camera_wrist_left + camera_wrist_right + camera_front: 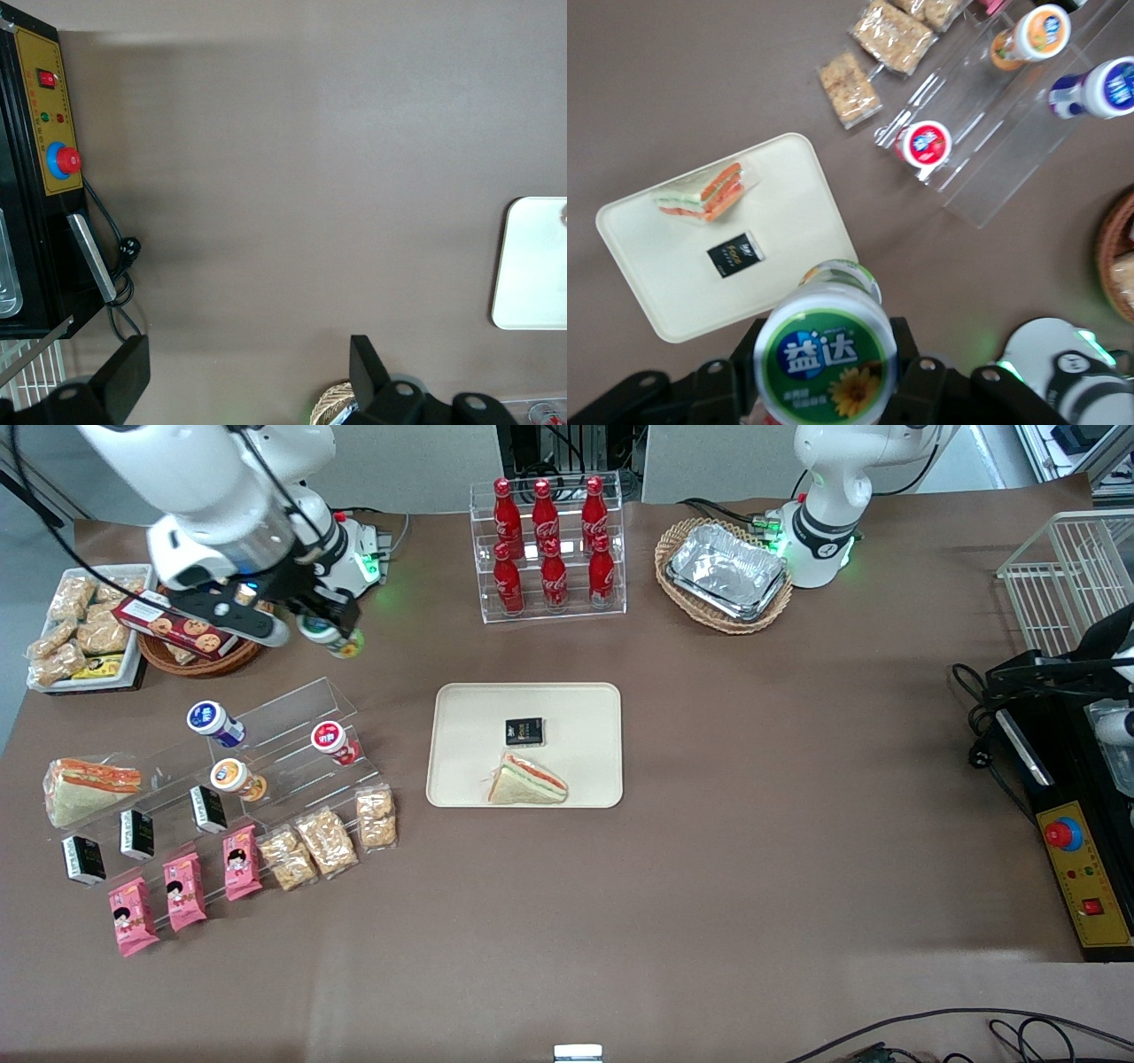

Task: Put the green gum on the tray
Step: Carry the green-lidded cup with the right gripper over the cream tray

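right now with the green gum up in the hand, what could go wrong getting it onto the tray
The hand holds the green gum in the air, off the tray; a slip would drop it on the table. The tray already carries a sandwich and a black packet, so a careless set-down could land on them.

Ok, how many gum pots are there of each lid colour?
Green lid: 1, the green gum, held by the gripper above the table, farther from the front camera than the clear stand.
Blue lid: 1, the blue gum on the stand.
Red lid: 1, the red gum on the stand.
Orange lid: 1, the orange gum on the stand.
Total: 4
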Motion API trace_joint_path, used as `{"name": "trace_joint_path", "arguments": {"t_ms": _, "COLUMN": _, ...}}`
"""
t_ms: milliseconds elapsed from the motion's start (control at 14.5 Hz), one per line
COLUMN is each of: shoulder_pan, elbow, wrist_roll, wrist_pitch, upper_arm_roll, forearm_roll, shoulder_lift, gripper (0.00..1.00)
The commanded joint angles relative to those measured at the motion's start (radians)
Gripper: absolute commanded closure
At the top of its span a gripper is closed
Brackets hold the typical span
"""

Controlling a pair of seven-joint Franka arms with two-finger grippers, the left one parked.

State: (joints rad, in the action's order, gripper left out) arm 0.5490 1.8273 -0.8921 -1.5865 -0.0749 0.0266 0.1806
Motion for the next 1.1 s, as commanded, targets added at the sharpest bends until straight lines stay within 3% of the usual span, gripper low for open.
{"name": "trace_joint_path", "arguments": {"t_ms": 0, "shoulder_pan": 0.083, "elbow": 0.168, "wrist_roll": -0.17, "wrist_pitch": -0.214, "upper_arm_roll": -0.013, "forearm_roll": 0.012, "shoulder_lift": -0.007, "gripper": 0.49}}
{"name": "trace_joint_path", "arguments": {"t_ms": 206, "shoulder_pan": 0.121, "elbow": 0.369, "wrist_roll": -0.257, "wrist_pitch": -0.454, "upper_arm_roll": -0.005, "forearm_roll": 0.009, "shoulder_lift": -0.003, "gripper": 0.49}}
{"name": "trace_joint_path", "arguments": {"t_ms": 412, "shoulder_pan": 0.127, "elbow": 0.524, "wrist_roll": -0.369, "wrist_pitch": -0.679, "upper_arm_roll": 0.056, "forearm_roll": -0.008, "shoulder_lift": -0.023, "gripper": 0.49}}
{"name": "trace_joint_path", "arguments": {"t_ms": 756, "shoulder_pan": 0.128, "elbow": 0.688, "wrist_roll": -0.373, "wrist_pitch": -0.919, "upper_arm_roll": 0.064, "forearm_roll": -0.025, "shoulder_lift": -0.052, "gripper": 0.49}}
{"name": "trace_joint_path", "arguments": {"t_ms": 1031, "shoulder_pan": 0.141, "elbow": 0.718, "wrist_roll": -0.451, "wrist_pitch": -1.058, "upper_arm_roll": 0.069, "forearm_roll": -0.054, "shoulder_lift": -0.148, "gripper": 0.49}}
